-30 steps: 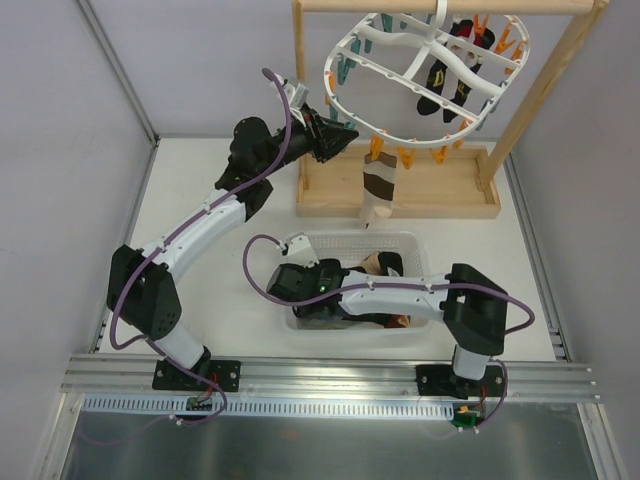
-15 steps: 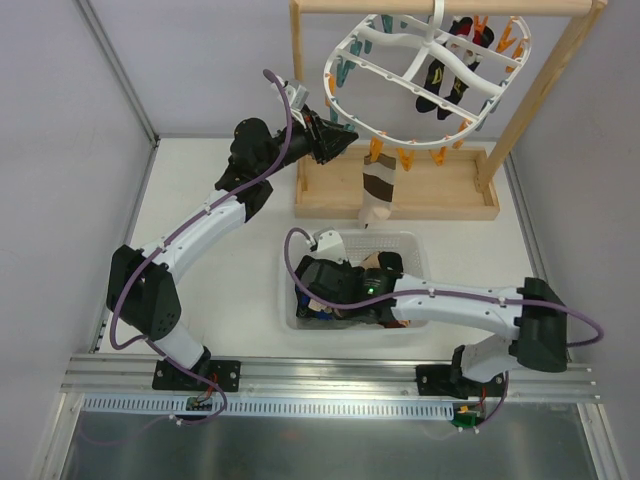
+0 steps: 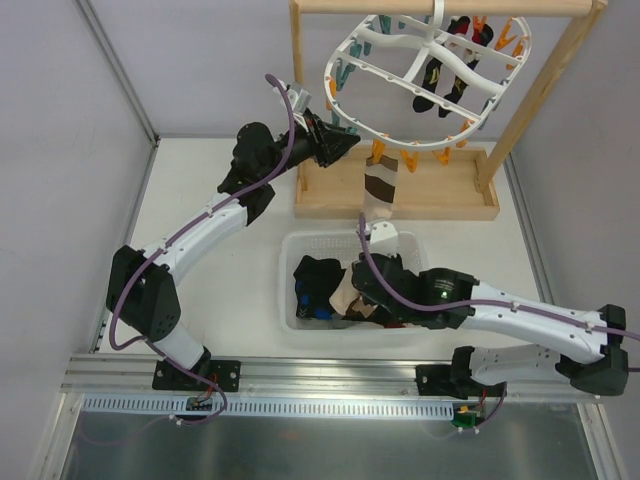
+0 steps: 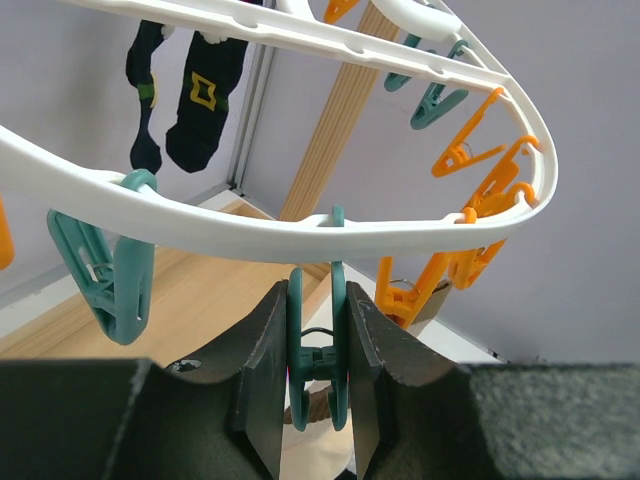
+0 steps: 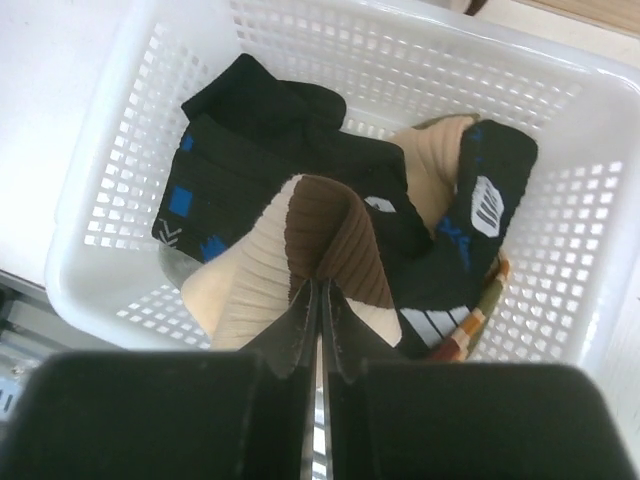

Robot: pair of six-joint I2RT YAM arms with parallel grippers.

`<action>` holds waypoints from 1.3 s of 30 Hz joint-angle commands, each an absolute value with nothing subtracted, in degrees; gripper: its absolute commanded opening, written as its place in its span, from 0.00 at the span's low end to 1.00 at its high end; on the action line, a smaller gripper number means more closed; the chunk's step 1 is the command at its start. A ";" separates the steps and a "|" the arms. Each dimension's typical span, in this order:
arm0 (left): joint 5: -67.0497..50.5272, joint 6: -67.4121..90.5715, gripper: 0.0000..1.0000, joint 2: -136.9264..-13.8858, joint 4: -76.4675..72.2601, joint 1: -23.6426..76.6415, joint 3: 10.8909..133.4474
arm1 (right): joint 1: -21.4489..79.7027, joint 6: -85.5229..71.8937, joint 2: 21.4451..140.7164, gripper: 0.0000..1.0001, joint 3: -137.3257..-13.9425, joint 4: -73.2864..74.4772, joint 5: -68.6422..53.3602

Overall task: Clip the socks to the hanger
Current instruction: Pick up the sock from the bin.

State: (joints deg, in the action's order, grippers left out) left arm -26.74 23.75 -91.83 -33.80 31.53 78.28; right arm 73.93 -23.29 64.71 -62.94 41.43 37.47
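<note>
Pegs overhead, basket below, and I'm busy at both. My left gripper (image 4: pixel 317 372) is up at the rim of the hanger (image 4: pixel 250 228). Its fingers are pressed flat against both sides of a teal peg (image 4: pixel 300 345) dangling from the white ring, clamped on it with no gap showing. I can't tell whether the peg's mouth has opened. Orange pegs (image 4: pixel 470 215) hang along the rim to one side and another teal one sits on the other side. A black pair (image 4: pixel 190 95) is clipped further back on the ring.

Down low, my right gripper (image 5: pixel 319 300) is over the basket (image 5: pixel 130 70). Its jaws are closed to a sliver, pinching a fold of the sock (image 5: pixel 325 240), brown on top and tan beneath. The fold is bunched up between my fingertips, and the rest lies on the heap of black socks (image 5: pixel 260 130) with blue and white marks.

From the top view, a banded sock (image 3: pixel 380 192) hangs off the hanger's near edge by an orange peg, its toe reaching down past the base of the wooden frame (image 3: pixel 440 195) toward the basket's far rim.
</note>
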 commanded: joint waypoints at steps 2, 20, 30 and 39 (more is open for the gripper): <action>-29.18 22.68 0.00 -89.65 -30.94 31.73 76.38 | 72.78 -27.68 58.19 0.01 -63.20 47.30 36.58; -29.00 22.06 0.00 -88.77 -31.73 31.82 73.83 | 70.14 -19.77 87.54 0.01 -70.84 27.27 22.50; -28.65 20.75 0.00 -88.86 -31.82 31.82 73.39 | 67.24 -23.82 86.57 0.01 -66.01 23.20 24.42; -28.65 20.30 0.00 -89.56 -31.47 31.82 73.65 | 67.24 -21.89 86.31 0.10 -63.19 20.39 27.25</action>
